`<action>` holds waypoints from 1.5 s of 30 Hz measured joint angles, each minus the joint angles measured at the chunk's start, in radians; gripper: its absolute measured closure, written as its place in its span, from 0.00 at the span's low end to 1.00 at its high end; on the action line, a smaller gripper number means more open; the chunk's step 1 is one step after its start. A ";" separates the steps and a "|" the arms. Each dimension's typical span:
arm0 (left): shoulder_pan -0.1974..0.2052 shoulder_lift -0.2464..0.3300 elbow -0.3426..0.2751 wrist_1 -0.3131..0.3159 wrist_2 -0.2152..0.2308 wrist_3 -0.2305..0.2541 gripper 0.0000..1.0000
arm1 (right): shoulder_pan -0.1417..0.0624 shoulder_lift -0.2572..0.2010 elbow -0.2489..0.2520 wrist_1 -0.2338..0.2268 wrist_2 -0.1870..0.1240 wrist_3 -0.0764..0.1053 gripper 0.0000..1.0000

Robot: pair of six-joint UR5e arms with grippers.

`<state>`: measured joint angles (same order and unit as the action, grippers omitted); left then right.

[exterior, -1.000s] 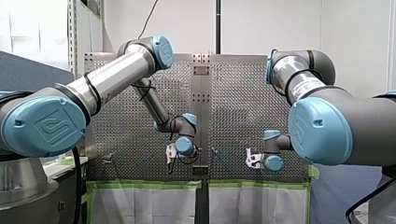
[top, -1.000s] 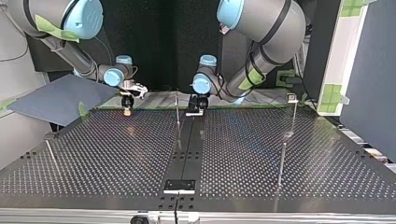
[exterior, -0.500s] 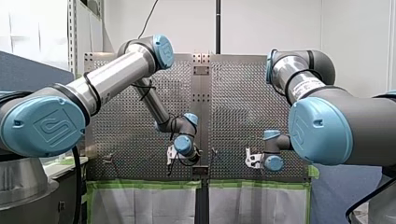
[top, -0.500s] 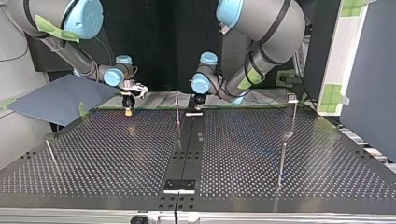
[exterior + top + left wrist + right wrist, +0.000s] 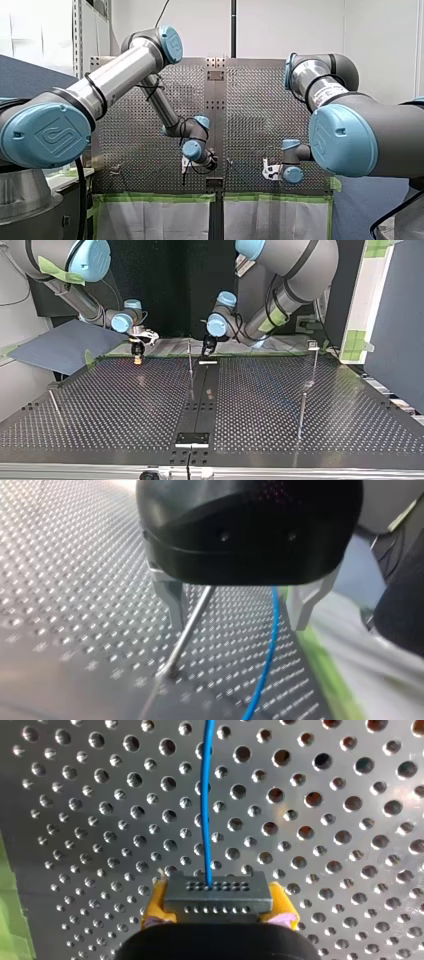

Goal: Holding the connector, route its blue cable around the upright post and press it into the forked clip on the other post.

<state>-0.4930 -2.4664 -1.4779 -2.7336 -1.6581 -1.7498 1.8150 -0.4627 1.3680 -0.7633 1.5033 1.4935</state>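
Note:
In the right wrist view my right gripper [image 5: 218, 901] has its yellow pads [image 5: 154, 907] shut on a grey connector [image 5: 218, 892]. Its blue cable [image 5: 205, 795] runs straight ahead over the perforated table. In the left wrist view my left gripper [image 5: 237, 611] is open, its metal fingers [image 5: 170, 597] wide apart. The blue cable [image 5: 267, 655] and a thin upright post [image 5: 187, 630] pass between them, untouched. In the top view my left gripper [image 5: 206, 351] hangs beside that post [image 5: 190, 357] and my right gripper [image 5: 136, 358] is at the left. The forked clip [image 5: 313, 344] tops a post at the right.
Another upright rod [image 5: 301, 415] stands at the top view's right front, and a short one [image 5: 55, 405] at the left front. A black strip [image 5: 197, 405] runs down the table's middle. A blue-grey panel [image 5: 65, 345] leans at the back left.
My left gripper has opened, and its wrist has lifted and tilted away from the table near the middle post. My right arm has stayed still with the connector.

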 joint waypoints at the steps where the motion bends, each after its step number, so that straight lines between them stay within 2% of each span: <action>1: -0.001 0.001 -0.007 0.003 0.008 0.000 0.00 | 0.000 0.000 0.000 0.000 0.000 0.000 1.00; 8: -0.012 0.002 -0.042 0.020 0.056 0.003 0.00 | 0.000 0.000 -0.001 0.002 -0.003 0.001 1.00; 16: -0.031 0.005 -0.049 0.030 0.062 0.009 0.00 | 0.000 0.000 0.000 0.003 -0.004 0.001 1.00; 22: -0.047 0.006 -0.049 0.045 0.048 0.011 0.00 | 0.002 0.000 -0.001 0.003 -0.016 0.002 1.00; 29: -0.070 0.007 -0.050 0.060 -0.001 0.021 0.00 | 0.002 0.000 -0.001 0.002 -0.033 0.004 1.00; 45: -0.117 0.007 -0.050 0.086 -0.030 0.024 0.00 | 0.003 0.000 -0.001 0.002 -0.035 0.006 1.00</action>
<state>-0.6104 -2.4593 -1.5274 -2.6480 -1.6885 -1.7257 1.8183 -0.4627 1.3671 -0.7613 1.4682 1.5000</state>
